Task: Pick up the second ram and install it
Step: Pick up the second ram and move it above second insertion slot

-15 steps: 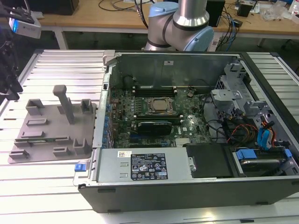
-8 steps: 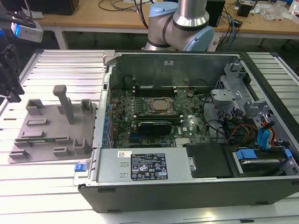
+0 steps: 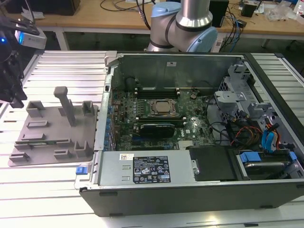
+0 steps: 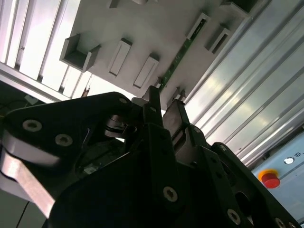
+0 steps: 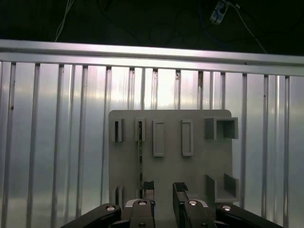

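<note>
Second ram (image 5: 140, 161) well below parted jaws

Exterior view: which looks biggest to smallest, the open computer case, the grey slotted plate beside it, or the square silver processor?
1. computer case, by far the largest.
2. grey slotted plate, clearly smaller.
3. silver processor, smallest.
The processor sits a bit farther from the camera, but the differences are too wide for that to matter.

Exterior view overlooks case (image 3: 190, 195), wrist views share tray (image 5: 171, 164)
</note>
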`<state>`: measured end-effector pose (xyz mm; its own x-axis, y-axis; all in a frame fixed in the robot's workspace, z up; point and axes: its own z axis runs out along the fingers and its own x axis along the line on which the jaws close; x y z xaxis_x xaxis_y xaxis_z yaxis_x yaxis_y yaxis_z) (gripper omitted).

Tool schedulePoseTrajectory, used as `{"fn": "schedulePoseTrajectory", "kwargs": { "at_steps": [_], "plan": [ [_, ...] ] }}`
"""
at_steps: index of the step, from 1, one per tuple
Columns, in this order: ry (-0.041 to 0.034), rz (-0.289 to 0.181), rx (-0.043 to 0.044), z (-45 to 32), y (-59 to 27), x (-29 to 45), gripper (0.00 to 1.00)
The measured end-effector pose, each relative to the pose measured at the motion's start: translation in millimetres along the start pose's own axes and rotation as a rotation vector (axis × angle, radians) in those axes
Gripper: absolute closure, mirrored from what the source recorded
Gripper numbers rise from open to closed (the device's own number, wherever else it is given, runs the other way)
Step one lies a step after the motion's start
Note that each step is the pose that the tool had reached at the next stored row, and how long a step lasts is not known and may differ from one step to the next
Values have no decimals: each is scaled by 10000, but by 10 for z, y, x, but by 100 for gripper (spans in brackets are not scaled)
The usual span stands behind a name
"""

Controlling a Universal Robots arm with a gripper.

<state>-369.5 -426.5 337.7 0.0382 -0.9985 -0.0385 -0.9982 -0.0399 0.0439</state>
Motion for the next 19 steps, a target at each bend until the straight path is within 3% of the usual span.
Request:
{"fn": "schedulePoseTrajectory", "kwargs": {
  "at_steps": [19],
  "plan": [
    [0,0,0,186,-8,8,72]
  ]
}}
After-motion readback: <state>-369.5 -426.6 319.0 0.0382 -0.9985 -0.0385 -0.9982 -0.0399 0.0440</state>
